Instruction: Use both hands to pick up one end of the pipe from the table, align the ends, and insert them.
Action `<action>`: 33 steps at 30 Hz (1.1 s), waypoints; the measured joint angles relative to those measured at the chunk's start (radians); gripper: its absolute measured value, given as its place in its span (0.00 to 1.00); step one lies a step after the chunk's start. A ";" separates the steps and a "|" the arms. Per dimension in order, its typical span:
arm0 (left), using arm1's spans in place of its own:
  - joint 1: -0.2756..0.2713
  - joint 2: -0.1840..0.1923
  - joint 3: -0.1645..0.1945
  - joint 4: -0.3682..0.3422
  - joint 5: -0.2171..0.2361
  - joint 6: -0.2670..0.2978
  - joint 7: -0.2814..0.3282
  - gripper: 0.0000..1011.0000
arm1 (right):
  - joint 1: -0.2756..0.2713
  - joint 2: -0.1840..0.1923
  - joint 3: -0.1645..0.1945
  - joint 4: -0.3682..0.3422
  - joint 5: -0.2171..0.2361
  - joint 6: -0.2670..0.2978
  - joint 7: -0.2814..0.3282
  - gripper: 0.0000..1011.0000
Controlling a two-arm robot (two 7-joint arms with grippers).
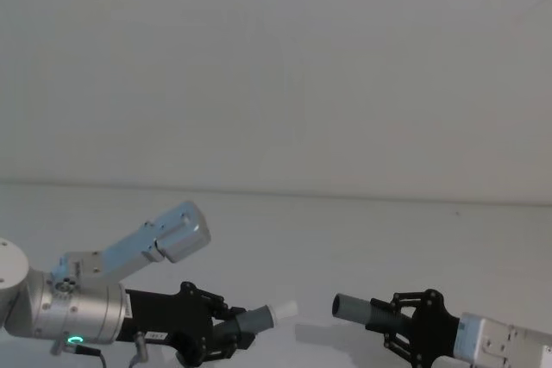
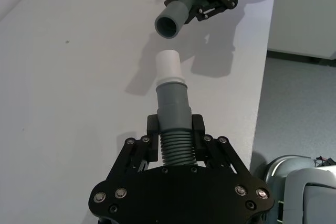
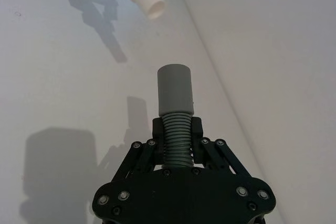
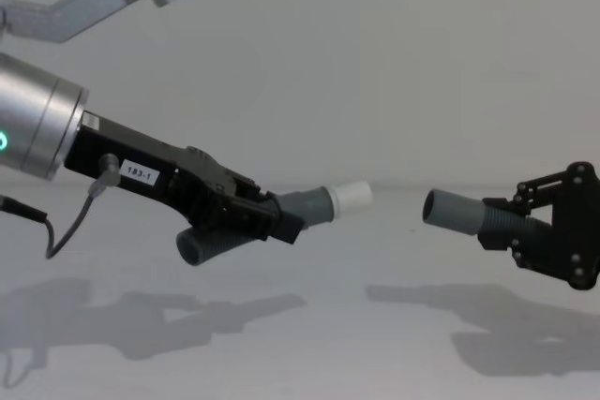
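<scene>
Table (image 1: 345,239) spreads off-white under both arms. Left gripper (image 4: 277,220) is clamped tight around the ribbed middle of the plug piece (image 4: 305,205), and right gripper (image 4: 502,228) likewise grips the socket piece (image 4: 459,213), both clear of the table. White plug (image 4: 349,196) faces the socket mouth (image 2: 168,25), near but apart.

Wall (image 1: 276,66): plain, off-white, unmarked, rising behind the counter's far edge.
Counter (image 1: 345,239): matt off-white top with a straight side edge.
Floor (image 2: 299,108): smooth grey, below and beyond the counter's side edge.
White panel (image 2: 307,9): stands on the floor past the counter.
Light: soft, laying dim grey shadows (image 4: 525,320) on the counter.
</scene>
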State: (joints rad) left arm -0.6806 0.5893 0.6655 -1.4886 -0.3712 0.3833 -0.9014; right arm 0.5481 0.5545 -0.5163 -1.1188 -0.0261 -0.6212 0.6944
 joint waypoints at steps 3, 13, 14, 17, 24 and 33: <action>-0.010 -0.004 0.008 0.011 0.000 0.001 -0.007 0.33 | 0.003 0.001 -0.002 0.002 -0.008 -0.017 -0.007 0.26; -0.032 -0.013 0.025 0.036 -0.001 -0.002 -0.022 0.33 | 0.013 0.009 -0.016 0.004 -0.039 -0.085 -0.024 0.26; -0.035 -0.014 0.028 0.039 -0.002 -0.003 -0.024 0.33 | 0.014 0.010 -0.018 0.003 -0.044 -0.093 -0.026 0.26; -0.039 -0.015 0.031 0.043 -0.004 -0.003 -0.027 0.33 | 0.015 0.012 -0.022 0.002 -0.051 -0.108 -0.030 0.26; -0.054 -0.018 0.044 0.053 -0.009 -0.004 -0.040 0.33 | 0.018 0.015 -0.031 -0.002 -0.061 -0.128 -0.034 0.26; -0.069 -0.021 0.058 0.057 -0.017 -0.001 -0.053 0.33 | 0.025 0.015 -0.039 -0.003 -0.059 -0.135 -0.034 0.26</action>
State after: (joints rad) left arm -0.7492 0.5683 0.7239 -1.4315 -0.3885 0.3825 -0.9548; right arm 0.5727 0.5694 -0.5550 -1.1217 -0.0847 -0.7563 0.6606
